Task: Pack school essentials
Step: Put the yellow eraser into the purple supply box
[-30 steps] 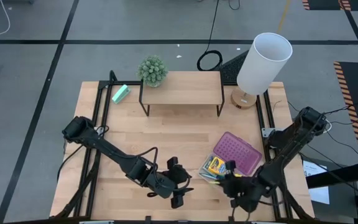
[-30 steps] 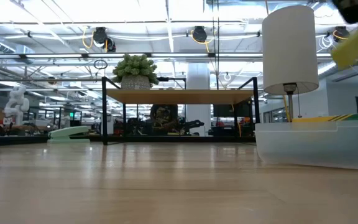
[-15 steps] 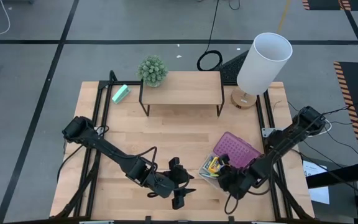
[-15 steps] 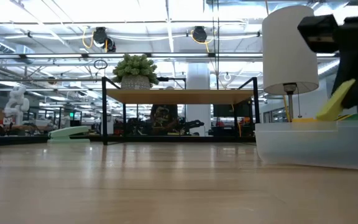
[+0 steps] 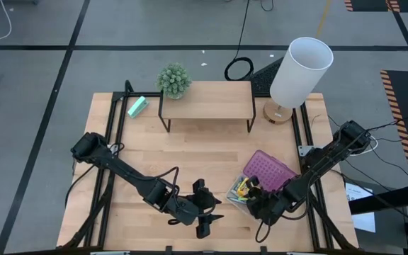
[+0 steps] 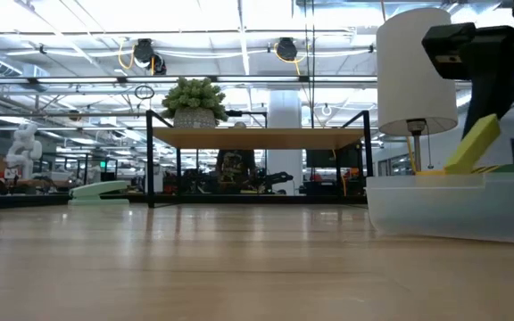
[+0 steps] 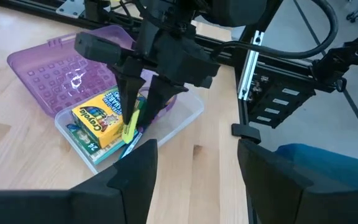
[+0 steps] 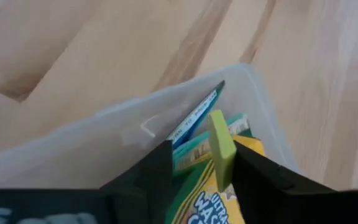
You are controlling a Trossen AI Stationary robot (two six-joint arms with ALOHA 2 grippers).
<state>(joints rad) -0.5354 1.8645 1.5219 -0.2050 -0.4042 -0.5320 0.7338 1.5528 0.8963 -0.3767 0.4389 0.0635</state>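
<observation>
A clear box [image 7: 179,121] with its purple lid [image 7: 61,78] swung open stands at the near right of the table. A yellow crayon box [image 7: 98,121] stands in it beside some card packs [image 8: 194,118]. My right gripper [image 5: 251,194] hangs over the box, fingers down, opening around a small yellow-green piece [image 7: 130,124], whose lower end dips among the contents. My left gripper [image 5: 207,209] waits open near the table's front edge, left of the box, touching nothing. My right gripper is letting go of the yellow-green piece, its two fingers [image 8: 160,168] parted wider than the piece, at the upper end [image 8: 219,134]. The fingers come from above, pointing down. The piece hangs tilted below them [image 6: 471,143], its lower end inside the clear box beside the crayon box.
A low wooden shelf [image 5: 205,99] with a small plant [image 5: 173,80] stands at the far middle, and a white lamp [image 5: 299,71] at the far right. A mint-green block [image 5: 137,107] lies at the far left. Bare wood lies in the table's middle.
My right gripper has moved from the near right edge toward the clear box and gone down, carrying the yellow-green piece. The piece was high above the box and now reaches down past the box's rim, standing steeper than before.
</observation>
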